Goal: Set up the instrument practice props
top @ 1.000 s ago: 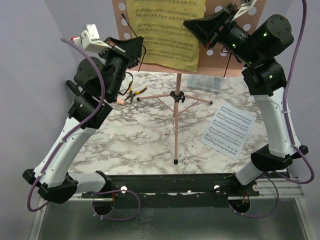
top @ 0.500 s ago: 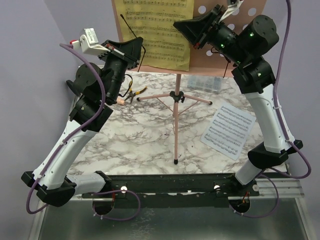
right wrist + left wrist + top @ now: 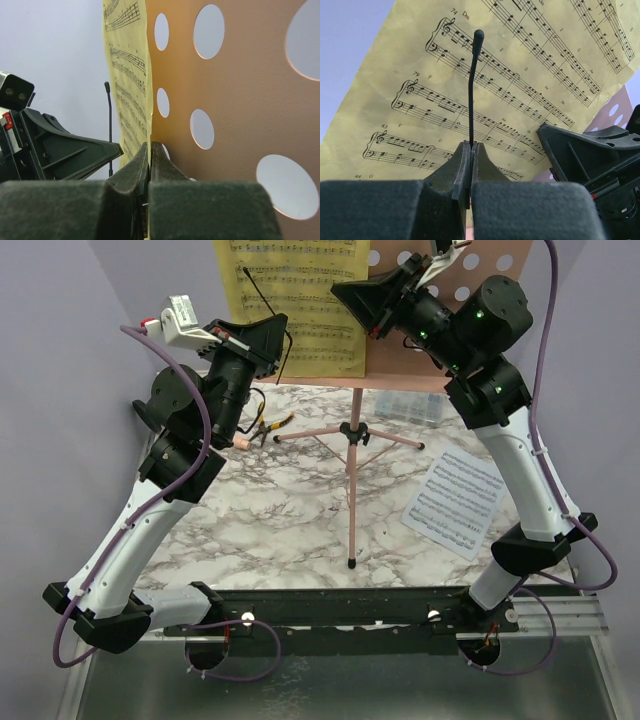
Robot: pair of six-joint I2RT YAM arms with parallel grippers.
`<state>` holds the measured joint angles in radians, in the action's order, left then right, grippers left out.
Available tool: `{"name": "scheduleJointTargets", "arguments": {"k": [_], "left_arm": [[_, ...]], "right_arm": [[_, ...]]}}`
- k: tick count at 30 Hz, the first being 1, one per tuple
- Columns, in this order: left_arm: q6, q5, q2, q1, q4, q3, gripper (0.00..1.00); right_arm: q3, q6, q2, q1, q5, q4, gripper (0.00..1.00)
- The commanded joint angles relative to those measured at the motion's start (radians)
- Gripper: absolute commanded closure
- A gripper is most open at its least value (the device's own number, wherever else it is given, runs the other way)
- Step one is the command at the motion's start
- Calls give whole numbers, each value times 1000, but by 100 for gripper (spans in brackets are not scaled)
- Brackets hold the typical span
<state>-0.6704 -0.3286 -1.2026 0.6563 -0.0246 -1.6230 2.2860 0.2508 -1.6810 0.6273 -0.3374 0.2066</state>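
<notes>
The pink perforated music stand (image 3: 440, 310) rises on its tripod (image 3: 352, 440) at the back of the table. A yellow music sheet (image 3: 290, 310) lies against its desk. My right gripper (image 3: 338, 290) is shut on that sheet's right edge (image 3: 131, 90), hard against the pink desk (image 3: 240, 100). My left gripper (image 3: 278, 322) is shut on the middle of a thin black rod (image 3: 471, 90) with a rounded tip, which stands up in front of the yellow sheet (image 3: 520, 75). A white music sheet (image 3: 458, 500) lies flat on the table at the right.
Yellow-handled pliers (image 3: 270, 426) and a small pink-beige object (image 3: 240, 442) lie behind the left arm. A clear plastic compartment box (image 3: 408, 405) sits at the back right. The tripod's front leg reaches toward the near edge (image 3: 352, 562). Purple walls close in on both sides.
My right gripper has moved left and carried the yellow sheet leftward across the stand's desk. The left gripper has stayed where it was, still shut on the rod.
</notes>
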Motion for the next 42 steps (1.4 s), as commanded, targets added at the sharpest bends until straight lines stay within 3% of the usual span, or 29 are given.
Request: {"name": "scheduleJointTargets", "arguments": {"k": [1, 14, 29, 36, 42], "left_arm": [[6, 29, 6, -2, 28, -33, 100], [-10, 40, -3, -2, 26, -44, 97], [-14, 54, 16, -3, 2, -33, 71], [-15, 46, 57, -3, -7, -1, 53], [-20, 54, 112, -3, -27, 28, 38]], "right_arm": [[-10, -25, 27, 6, 48, -44, 100], [-76, -51, 63, 6, 88, -73, 100], [-103, -50, 67, 6, 103, -93, 100], [-121, -49, 75, 6, 117, -102, 100], [-120, -49, 82, 6, 126, -87, 78]]}}
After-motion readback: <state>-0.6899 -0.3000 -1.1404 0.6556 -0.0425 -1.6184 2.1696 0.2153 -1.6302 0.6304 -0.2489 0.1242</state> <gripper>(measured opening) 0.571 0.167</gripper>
